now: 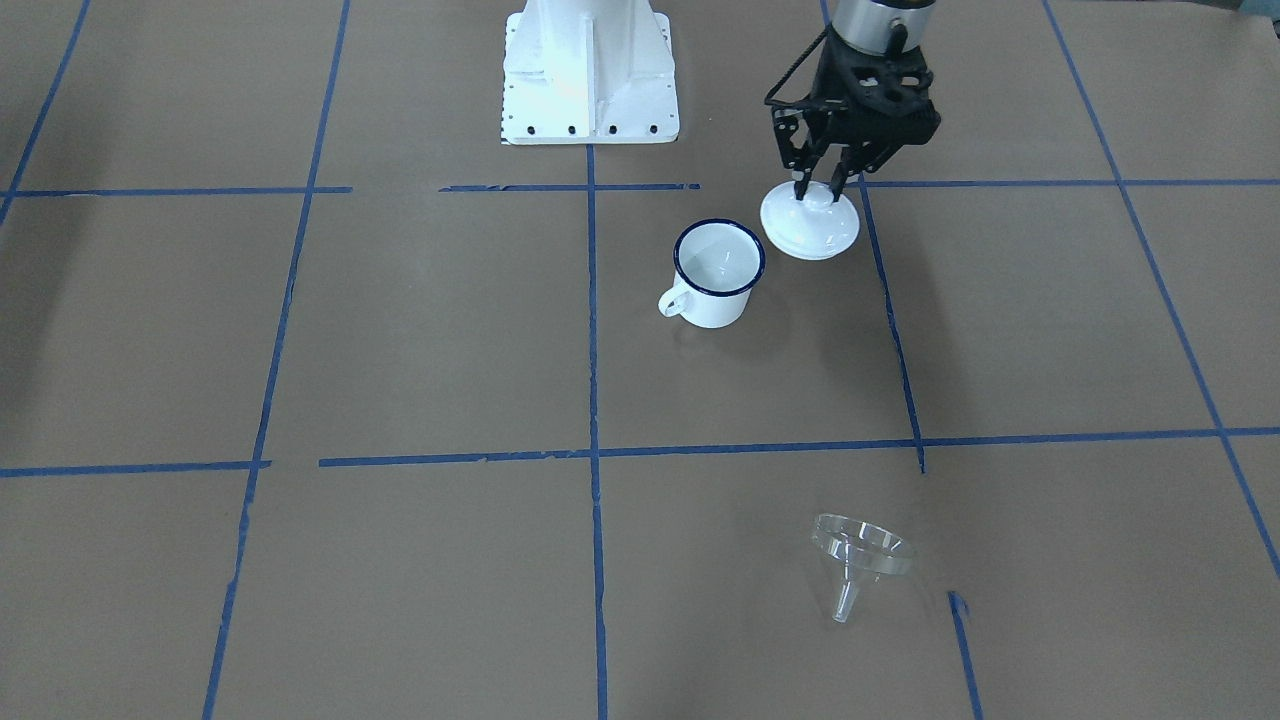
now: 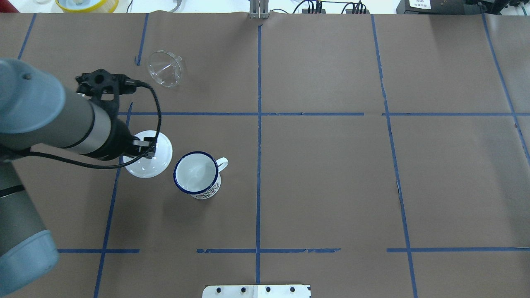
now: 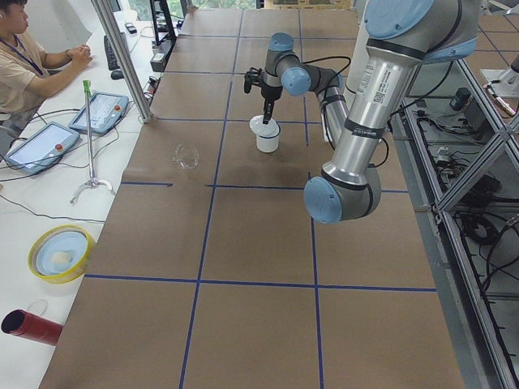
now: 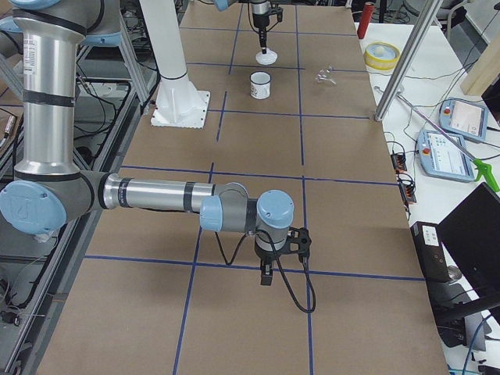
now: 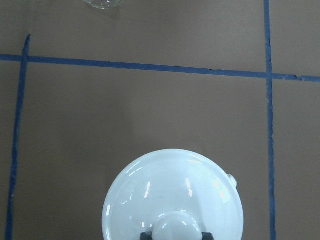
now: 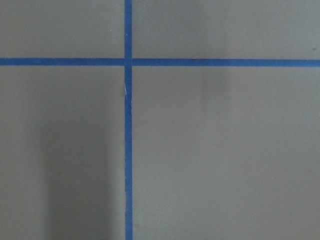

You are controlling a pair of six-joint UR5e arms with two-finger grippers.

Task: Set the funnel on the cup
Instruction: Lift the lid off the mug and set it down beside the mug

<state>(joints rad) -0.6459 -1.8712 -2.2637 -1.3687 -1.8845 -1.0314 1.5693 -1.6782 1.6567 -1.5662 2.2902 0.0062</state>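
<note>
Left gripper: clamped on lid knob, beside cup.
Release: lid to be set clear.
Funnel: untouched, toward far edge.

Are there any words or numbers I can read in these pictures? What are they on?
Nothing is clear enough to read.
Left arm: sticker with dark print, too small to read.
White label on a black box: blurred.
Cup: dark marks low on its side, too blurred to tell.
</note>
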